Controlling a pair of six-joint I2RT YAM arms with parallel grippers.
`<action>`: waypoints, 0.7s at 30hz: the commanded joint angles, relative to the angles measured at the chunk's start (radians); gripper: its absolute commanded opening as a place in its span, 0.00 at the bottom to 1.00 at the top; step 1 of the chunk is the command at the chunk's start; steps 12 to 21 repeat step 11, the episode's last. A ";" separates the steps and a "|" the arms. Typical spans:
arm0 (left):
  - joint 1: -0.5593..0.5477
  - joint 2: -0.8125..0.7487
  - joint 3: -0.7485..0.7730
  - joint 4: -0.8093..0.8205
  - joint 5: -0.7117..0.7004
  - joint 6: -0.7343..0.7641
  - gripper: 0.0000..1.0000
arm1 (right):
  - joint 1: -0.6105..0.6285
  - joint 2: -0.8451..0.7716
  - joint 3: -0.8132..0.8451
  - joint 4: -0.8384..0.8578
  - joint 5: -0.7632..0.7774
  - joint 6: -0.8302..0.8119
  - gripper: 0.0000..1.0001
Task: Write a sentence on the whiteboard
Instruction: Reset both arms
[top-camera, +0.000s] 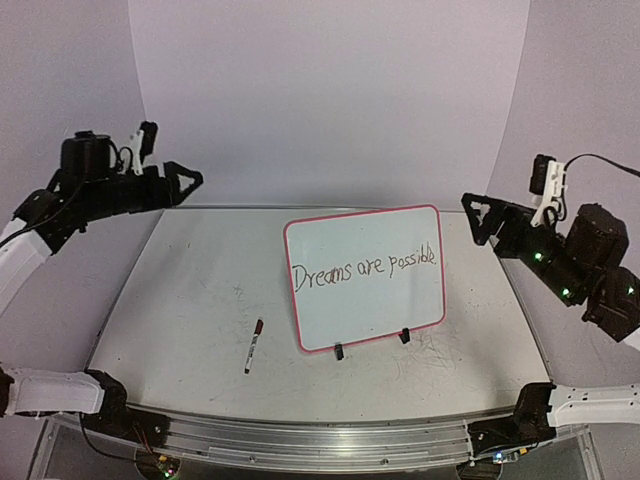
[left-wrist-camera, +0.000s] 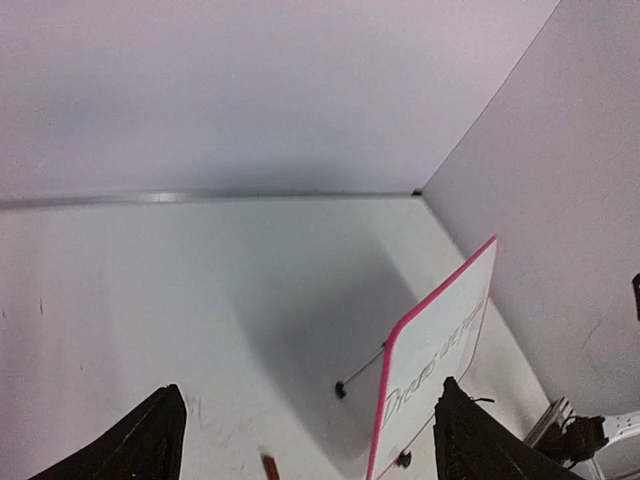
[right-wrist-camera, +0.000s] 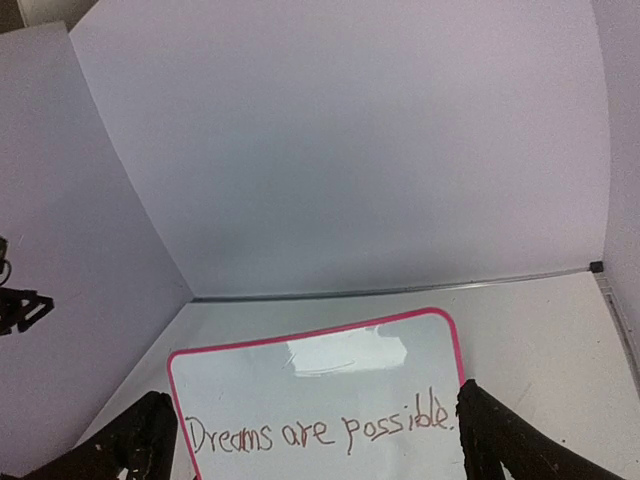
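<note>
The whiteboard (top-camera: 365, 277), white with a pink-red rim, stands propped on two black clip feet at the table's middle. The sentence (top-camera: 362, 268) "Dreams are possible" runs across it in thin dark handwriting. A capped marker (top-camera: 253, 346) lies on the table left of the board. My left gripper (top-camera: 188, 182) is open and empty, raised at the far left. My right gripper (top-camera: 478, 218) is open and empty, raised at the far right. The right wrist view shows the board (right-wrist-camera: 320, 385) and the sentence (right-wrist-camera: 318, 430) head-on; the left wrist view shows the board (left-wrist-camera: 440, 350) edge-on.
The scuffed white tabletop (top-camera: 190, 300) carries faint grey scribbles near the front. White walls stand behind and at both sides. A metal rail (top-camera: 300, 440) runs along the near edge. The board's rear prop leg (left-wrist-camera: 360, 372) rests on the table behind it.
</note>
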 joint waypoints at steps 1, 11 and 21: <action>-0.002 -0.117 0.087 0.112 -0.082 0.056 0.91 | 0.001 -0.019 0.145 -0.098 0.193 -0.029 0.98; -0.002 -0.212 0.106 0.194 -0.118 0.060 0.93 | 0.001 0.024 0.228 -0.103 0.220 -0.035 0.98; -0.002 -0.212 0.106 0.194 -0.118 0.060 0.93 | 0.001 0.024 0.228 -0.103 0.220 -0.035 0.98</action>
